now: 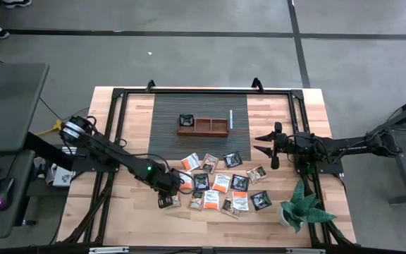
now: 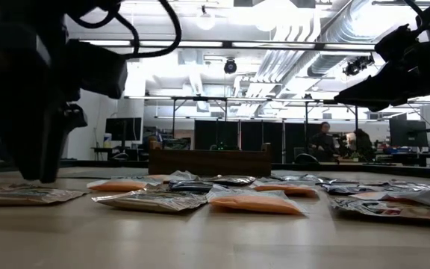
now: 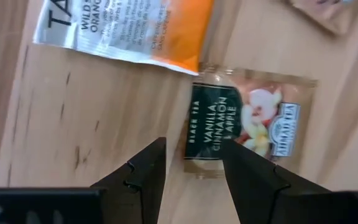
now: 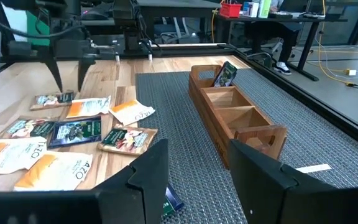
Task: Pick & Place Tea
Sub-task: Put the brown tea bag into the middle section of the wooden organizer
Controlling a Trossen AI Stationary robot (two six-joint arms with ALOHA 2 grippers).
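My left gripper (image 1: 166,200) hangs low at the lower left of the sachet spread in the overhead picture. Its jaws stand apart with nothing between them, poised over a vanilla cinnamon apple sachet (image 3: 244,120) lying flat on the wood, just beside an orange-and-white one (image 3: 129,28).

Moving right, the tea sachets (image 1: 220,183) lie scattered across the lower centre of the table. Above them the wooden tray (image 1: 204,126) sits on the dark mat, with a single sachet (image 1: 186,119) propped in its left compartment. So I judge one placed and nearly all the rest to go.

At centre right, my right gripper (image 1: 265,144) waits above the table, jaws open and empty.
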